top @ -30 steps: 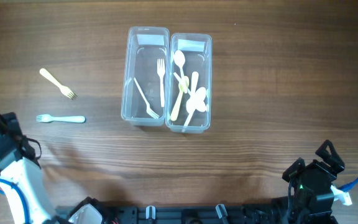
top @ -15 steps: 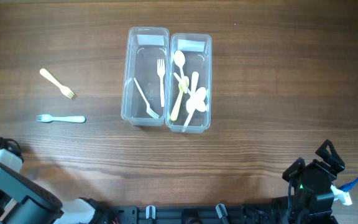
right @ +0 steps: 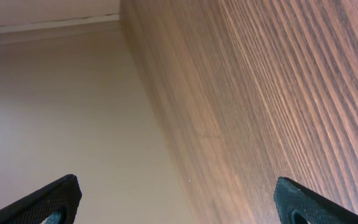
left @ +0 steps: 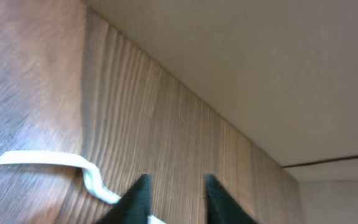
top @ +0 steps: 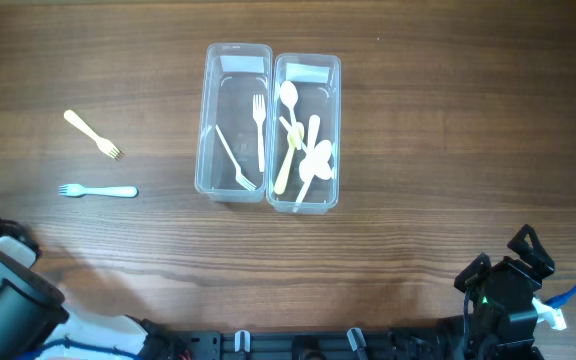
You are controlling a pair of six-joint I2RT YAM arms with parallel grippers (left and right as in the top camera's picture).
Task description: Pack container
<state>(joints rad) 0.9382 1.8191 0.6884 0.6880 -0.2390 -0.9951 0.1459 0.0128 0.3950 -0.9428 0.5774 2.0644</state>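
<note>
Two clear containers stand side by side mid-table. The left container (top: 236,120) holds two forks and the right container (top: 308,130) holds several pale spoons. A cream fork (top: 94,135) and a pale blue fork (top: 98,191) lie loose on the wood at the left. My left arm (top: 3,285) sits at the table's near left corner, apart from both forks. In the left wrist view my left gripper (left: 177,186) shows a narrow gap with wood grain and the end of a white strip between its fingers. My right gripper (right: 179,199) stands wide open and holds nothing, over the table's edge.
A blurred white curved strip (left: 48,160) lies on the wood just left of and between my left fingers; I cannot tell what it is. My right arm (top: 508,295) is parked at the near right corner. The table's edge runs through both wrist views.
My left arm has drawn back toward the near left corner and its jaws have narrowed. The forks, the containers and the right arm have not moved.
</note>
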